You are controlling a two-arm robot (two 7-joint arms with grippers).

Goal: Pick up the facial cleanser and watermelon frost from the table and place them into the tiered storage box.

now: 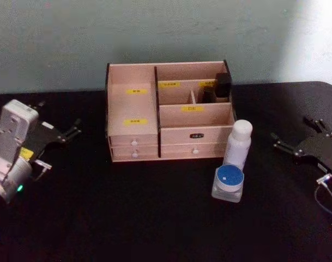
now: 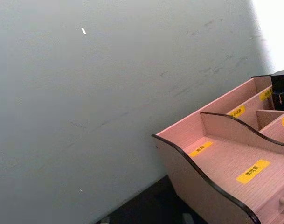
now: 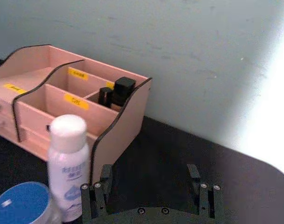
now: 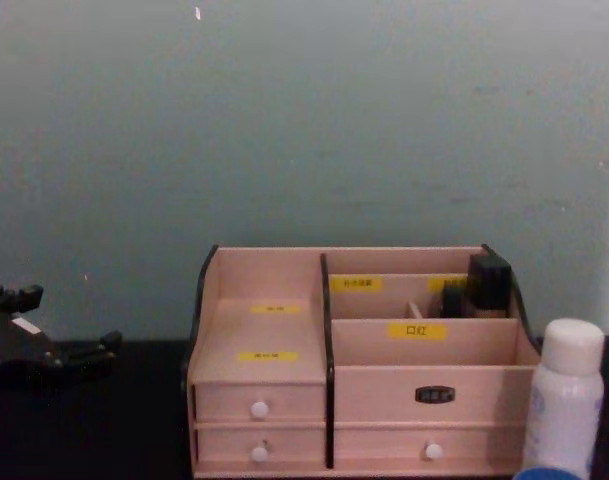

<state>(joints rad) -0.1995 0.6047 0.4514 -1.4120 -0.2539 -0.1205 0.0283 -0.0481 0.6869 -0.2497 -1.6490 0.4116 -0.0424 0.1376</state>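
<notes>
Head view gives us the plainest layout. We count one white bottle (image 1: 239,143), which we take for the facial cleanser, standing upright with its long axis vertical, just beside the front right corner of the tiered storage box (image 1: 134,106). One squat blue-lidded jar (image 1: 228,183), which we judge to be the watermelon frost, sits just before the bottle on the robot's side; we cannot tell whether the two touch. Both rest on the black table (image 1: 155,224), and neither is in the box yet.

There is one box, with three white-knobbed drawers. Its back right compartment holds two dark items (image 1: 223,84), while the other open compartments look free.

Outward from there, the right gripper (image 1: 292,131) hovers near the table's right side with its fingers spread and nothing between them. The bottle and jar lie to its left, nearer to it than to the other arm. We judge this arm the natural one for the reach, closing across the bottle's upright body.

The left gripper (image 1: 58,117) sits beyond the box's left end, well apart from both things, also spread and empty.
</notes>
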